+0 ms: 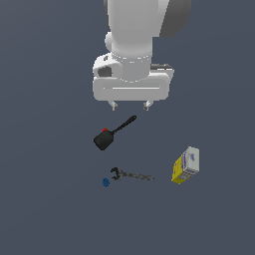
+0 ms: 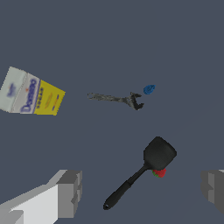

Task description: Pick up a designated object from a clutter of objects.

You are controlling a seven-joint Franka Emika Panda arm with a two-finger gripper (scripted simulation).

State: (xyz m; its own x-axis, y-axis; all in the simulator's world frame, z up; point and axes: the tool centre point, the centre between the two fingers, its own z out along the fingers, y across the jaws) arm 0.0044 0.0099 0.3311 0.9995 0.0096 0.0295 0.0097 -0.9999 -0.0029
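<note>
The designated object, a black spatula-like utensil [image 1: 112, 134] [image 2: 144, 167], lies flat on the dark floor, its broad head toward the wrench and its thin handle pointing back toward the arm. A small red strawberry [image 1: 104, 130] [image 2: 159, 173] touches the edge of its head. My gripper [image 1: 130, 105] [image 2: 141, 192] hangs open well above the handle end, fingers [image 2: 70, 192] wide apart, holding nothing. The rest of the clutter of objects lies beyond: a dark-grey wrench [image 1: 130, 174] [image 2: 117, 99], a tiny blue piece [image 1: 105, 182] [image 2: 149, 89] and a yellow-and-white box [image 1: 186, 165] [image 2: 30, 92].
The dark floor [image 1: 50, 199] stretches around the items. The wrench and blue piece lie a short way from the utensil's head; the box sits apart, toward the exterior view's right.
</note>
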